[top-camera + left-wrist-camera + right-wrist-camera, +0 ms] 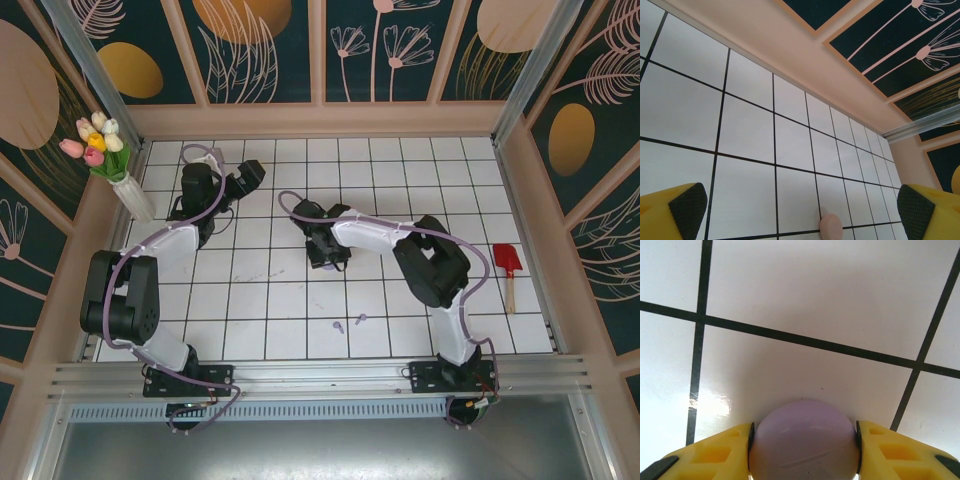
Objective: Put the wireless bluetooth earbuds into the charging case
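Yellow fingers (722, 452) of the right end effector (804, 437) are pinching a lilac case (804, 452), half closed. Two lilac earbuds (338, 325) are lying well apart from it. The left end effector (800, 210) is gaping wide, empty.

One lilac earbud (338, 326) lies on the white tiles (250, 300) toward the near edge, tiny and stemmed. A second lilac earbud (361, 318) lies just beside it, not touching. Farther back, the lilac charging case (805, 452), a smooth round dome, sits on the tiles with the right gripper (804, 436) pressing a pad against each side.
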Motion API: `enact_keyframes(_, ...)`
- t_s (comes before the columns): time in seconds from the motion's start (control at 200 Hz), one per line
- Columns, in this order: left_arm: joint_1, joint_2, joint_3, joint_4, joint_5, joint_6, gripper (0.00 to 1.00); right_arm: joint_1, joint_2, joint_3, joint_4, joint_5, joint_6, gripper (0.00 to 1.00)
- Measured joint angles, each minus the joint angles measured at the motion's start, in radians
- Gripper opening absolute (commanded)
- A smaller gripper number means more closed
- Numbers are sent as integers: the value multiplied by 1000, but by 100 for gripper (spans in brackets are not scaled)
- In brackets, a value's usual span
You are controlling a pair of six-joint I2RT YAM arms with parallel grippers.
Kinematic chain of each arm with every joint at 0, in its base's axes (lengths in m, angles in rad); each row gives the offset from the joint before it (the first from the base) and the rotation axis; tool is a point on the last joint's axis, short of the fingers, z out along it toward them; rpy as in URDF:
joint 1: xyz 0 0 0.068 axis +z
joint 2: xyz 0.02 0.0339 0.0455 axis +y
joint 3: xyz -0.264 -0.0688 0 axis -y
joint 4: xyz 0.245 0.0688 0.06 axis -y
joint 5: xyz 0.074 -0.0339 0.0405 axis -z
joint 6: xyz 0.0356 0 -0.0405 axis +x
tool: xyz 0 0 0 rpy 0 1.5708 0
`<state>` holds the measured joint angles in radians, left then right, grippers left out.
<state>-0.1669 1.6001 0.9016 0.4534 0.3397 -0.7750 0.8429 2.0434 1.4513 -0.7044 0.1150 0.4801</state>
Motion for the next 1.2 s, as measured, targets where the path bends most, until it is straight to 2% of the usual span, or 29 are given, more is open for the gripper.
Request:
enact_keyframes(0.175,-10,14,-6,41,26,0,99,-34,-26,-27,51,-50,105,32)
enact_keyframes(0.33,-37,34,-54,111,56,0,99,-106,-56,-49,117,-67,208,32)
enact_keyframes(0.49,-69,56,-143,230,100,-8,98,-205,-127,-79,195,-80,310,32)
enact_keyframes(0.656,-92,94,-222,364,147,-24,99,-259,-167,-79,262,-92,376,32)
enact_keyframes(0.816,-112,114,-253,447,160,-32,99,-266,-168,-77,280,-111,394,34)
enact_keyframes(0.931,-116,122,-255,471,157,-32,98,-257,-168,-77,280,-112,389,47)
enact_keyframes(1.061,-116,122,-254,474,145,-29,99,-225,-168,-77,265,-89,342,56)
enact_keyframes(1.201,-116,111,-253,441,115,-15,98,-187,-168,-81,228,-64,268,58)
